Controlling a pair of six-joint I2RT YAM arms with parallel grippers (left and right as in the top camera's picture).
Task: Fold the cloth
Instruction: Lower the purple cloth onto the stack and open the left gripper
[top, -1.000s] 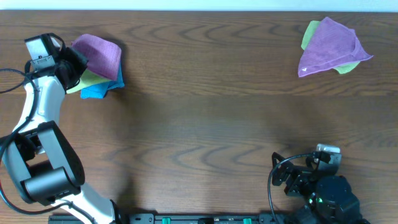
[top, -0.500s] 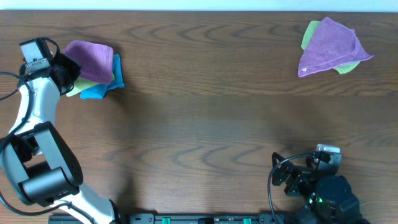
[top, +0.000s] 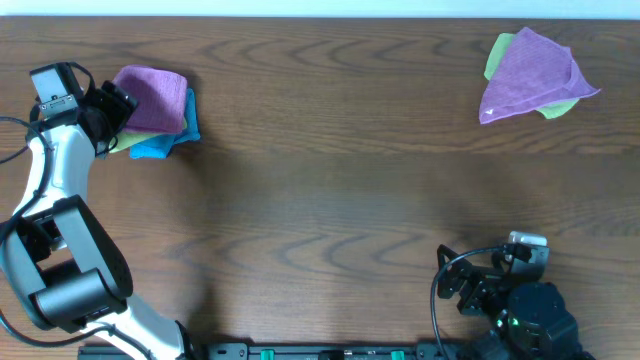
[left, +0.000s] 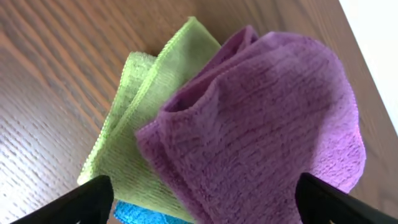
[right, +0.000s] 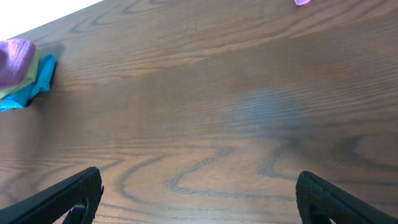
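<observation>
The cloth (top: 152, 88), pinkish-purple and folded into a thick bundle, lies at the far left of the tabletop (top: 330, 180). It sits on a yellow-green towel (left: 140, 124), which in turn lies on a blue towel (top: 160, 145), so the three make a loose stack with the lower two showing at its near and right edges. The left gripper (top: 110, 108) is just left of that stack with its jaws spread wide and released. In the left wrist view its two dark fingertips (left: 87, 199) stand at opposite sides of the frame, with the cloth lying ahead of the gap between them. The right gripper (right: 199, 193) is at the near right, well apart from every towel, over bare wood, its jaws also spread wide and grasping nothing. At the far right a duller violet towel (top: 530, 75) lies crumpled over a second yellow-green towel (top: 498, 50), with a small white tag at its near-left corner.
</observation>
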